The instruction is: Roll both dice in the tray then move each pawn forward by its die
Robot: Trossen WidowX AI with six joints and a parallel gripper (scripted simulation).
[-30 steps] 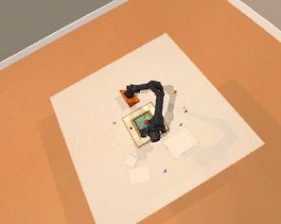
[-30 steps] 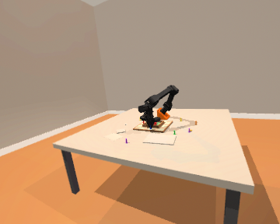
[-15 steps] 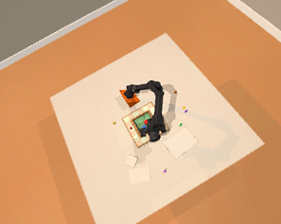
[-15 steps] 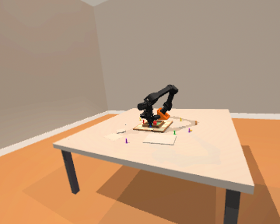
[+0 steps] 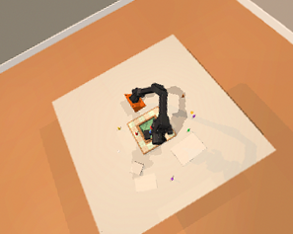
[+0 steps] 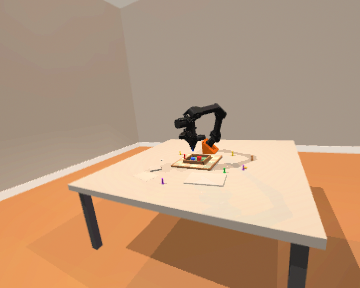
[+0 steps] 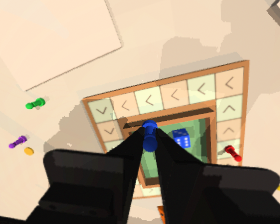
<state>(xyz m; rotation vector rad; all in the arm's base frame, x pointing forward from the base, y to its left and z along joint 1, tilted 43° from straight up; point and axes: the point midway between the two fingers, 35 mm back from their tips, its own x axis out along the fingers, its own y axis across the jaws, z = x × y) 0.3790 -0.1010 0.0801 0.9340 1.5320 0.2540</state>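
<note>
My gripper (image 6: pixel 193 149) (image 7: pixel 149 132) is shut on the blue pawn (image 7: pixel 150 134), which hangs between the fingertips above the board (image 7: pixel 229 83) (image 6: pixel 176 164). In the wrist view the pawn overlaps the upper left part of the green-floored tray (image 7: pixel 201 127). The blue die (image 7: pixel 181 139) (image 6: pixel 193 158) lies in the tray, with white pips on its faces. The red die (image 6: pixel 199 158) is also in the tray; my fingers hide it in the wrist view. The red pawn (image 7: pixel 233 153) (image 6: pixel 184 156) (image 5: pixel 137 134) stands on the board's side column, where arrows point up in the wrist view.
A green pawn (image 7: pixel 35 103) (image 5: pixel 188 130), a purple pawn (image 7: pixel 18 142) (image 5: pixel 193 116) and an orange piece (image 7: pixel 29 151) are beside the board. A large pale card (image 7: pixel 55 40) (image 5: pixel 188 149), a second card (image 5: pixel 145 182) and another purple pawn (image 5: pixel 172 179) (image 6: pixel 162 181) lie farther off.
</note>
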